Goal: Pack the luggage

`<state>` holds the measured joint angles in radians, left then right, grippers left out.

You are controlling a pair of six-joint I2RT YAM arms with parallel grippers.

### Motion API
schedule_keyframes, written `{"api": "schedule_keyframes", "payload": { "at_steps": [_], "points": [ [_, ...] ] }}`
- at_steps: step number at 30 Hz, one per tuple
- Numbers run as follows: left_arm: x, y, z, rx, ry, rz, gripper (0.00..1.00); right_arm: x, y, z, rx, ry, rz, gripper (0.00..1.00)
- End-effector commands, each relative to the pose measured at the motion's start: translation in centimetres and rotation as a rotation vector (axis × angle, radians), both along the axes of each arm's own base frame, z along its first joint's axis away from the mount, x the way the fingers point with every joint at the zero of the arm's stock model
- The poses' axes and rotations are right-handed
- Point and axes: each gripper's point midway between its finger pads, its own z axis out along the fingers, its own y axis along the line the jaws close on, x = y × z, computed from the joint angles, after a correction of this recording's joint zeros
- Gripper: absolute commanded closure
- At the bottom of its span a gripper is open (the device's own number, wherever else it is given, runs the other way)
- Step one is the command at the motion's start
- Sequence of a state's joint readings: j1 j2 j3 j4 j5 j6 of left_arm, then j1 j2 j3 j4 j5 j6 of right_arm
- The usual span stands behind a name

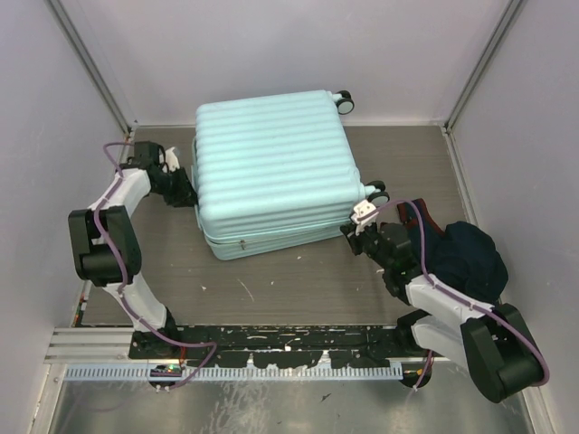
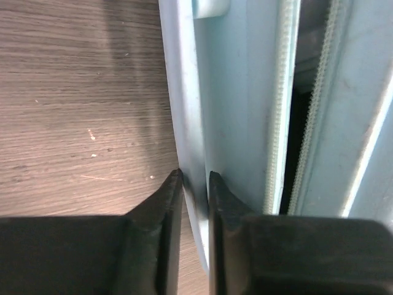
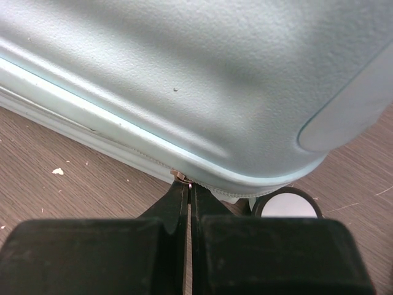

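Observation:
The luggage (image 1: 271, 167), a pale mint-blue ribbed hard-shell suitcase, lies flat with its lid down in the middle of the table. My left gripper (image 1: 185, 192) is at its left side. In the left wrist view the gripper (image 2: 193, 175) is closing on a thin rim of the shell (image 2: 187, 123), and a dark gap (image 2: 301, 123) shows between two zipper rows. My right gripper (image 1: 351, 231) is at the front right corner. In the right wrist view it (image 3: 187, 183) is shut on a small coppery zipper pull (image 3: 178, 175) under the shell (image 3: 196, 74).
A heap of dark clothing (image 1: 470, 258) lies on the table right of my right arm. The suitcase's dark wheels (image 1: 344, 101) stick out on its right side, one (image 3: 287, 204) just right of my right fingers. White walls enclose the table on three sides.

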<state>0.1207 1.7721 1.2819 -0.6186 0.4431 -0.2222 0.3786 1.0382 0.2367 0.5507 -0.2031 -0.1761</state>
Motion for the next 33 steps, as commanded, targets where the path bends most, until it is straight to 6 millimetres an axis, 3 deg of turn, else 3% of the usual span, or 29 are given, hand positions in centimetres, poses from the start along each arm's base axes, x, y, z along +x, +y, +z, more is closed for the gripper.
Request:
{"api": "schedule_keyframes", "payload": {
  "at_steps": [1, 13, 20, 27, 33],
  "points": [
    [0.1, 3.9, -1.9, 0.195, 0.051, 0.022, 0.98, 2.4, -1.7, 5.3, -0.016, -0.2, -0.075, 0.99],
    [2.6, 7.8, -1.6, 0.317, 0.06, 0.028, 1.0, 3.6, -8.9, 5.1, -0.046, -0.2, -0.156, 0.99],
    [4.5, 8.9, -2.0, 0.343, 0.062, 0.003, 1.0, 5.2, -12.2, 5.3, 0.01, -0.152, -0.171, 0.99],
    [5.5, 9.1, -2.2, 0.351, 0.052, -0.037, 1.0, 6.6, -12.2, 5.4, 0.03, -0.153, -0.115, 0.99],
    [6.0, 9.1, -3.5, 0.341, 0.065, -0.064, 1.0, 10.1, -10.8, 5.5, 0.172, -0.047, -0.008, 0.99]
  ]
}}
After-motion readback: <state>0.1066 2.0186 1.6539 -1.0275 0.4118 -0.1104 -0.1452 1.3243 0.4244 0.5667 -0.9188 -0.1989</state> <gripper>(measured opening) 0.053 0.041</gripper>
